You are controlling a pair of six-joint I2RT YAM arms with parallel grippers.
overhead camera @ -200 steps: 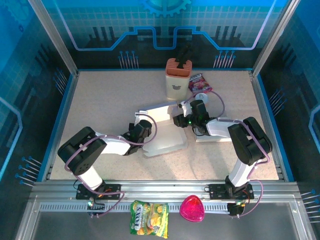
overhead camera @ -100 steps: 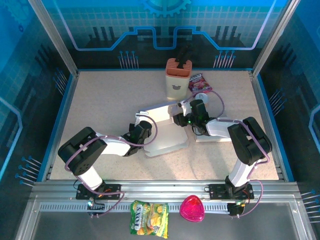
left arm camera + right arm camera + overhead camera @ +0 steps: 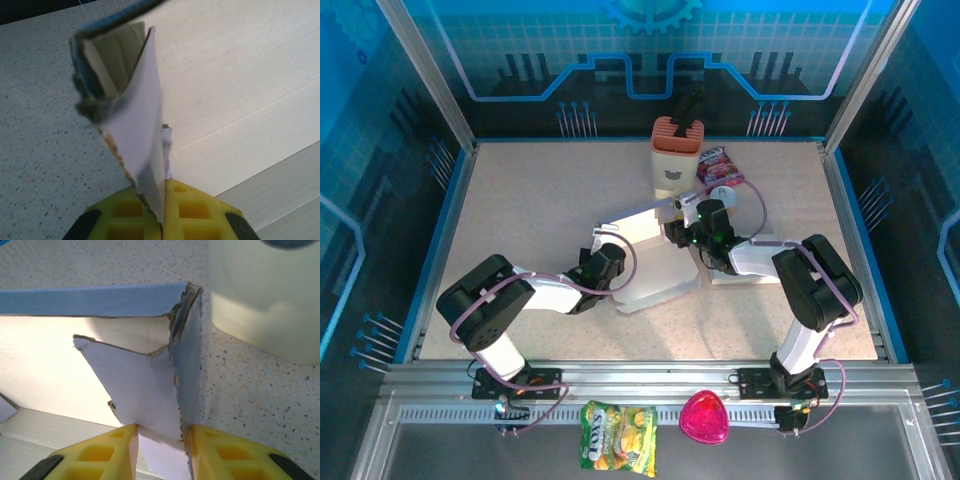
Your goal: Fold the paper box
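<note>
Snack bag (image 3: 618, 436) and pink heart-shaped case (image 3: 705, 418) sat on the front rail, well short of the orange-topped holder (image 3: 677, 155) and right out of play. Nearer that holder, the left gripper (image 3: 164, 200) had its yellow fingers (image 3: 131, 212) pressed together on a thin side flap of the paper box (image 3: 655, 262), pinning that side, by my read, so the sheet couldn't slide. The box itself lay mid-table, just in front of the holder, partly folded with one wall raised. Closer again to the holder, the right gripper (image 3: 159, 440) was open around a raised corner, white flap and blue wall both between its fingers. It looked to be standing that wall up. Touching the holder's side, a red pouch (image 3: 720, 166) lay clear of the work.
</note>
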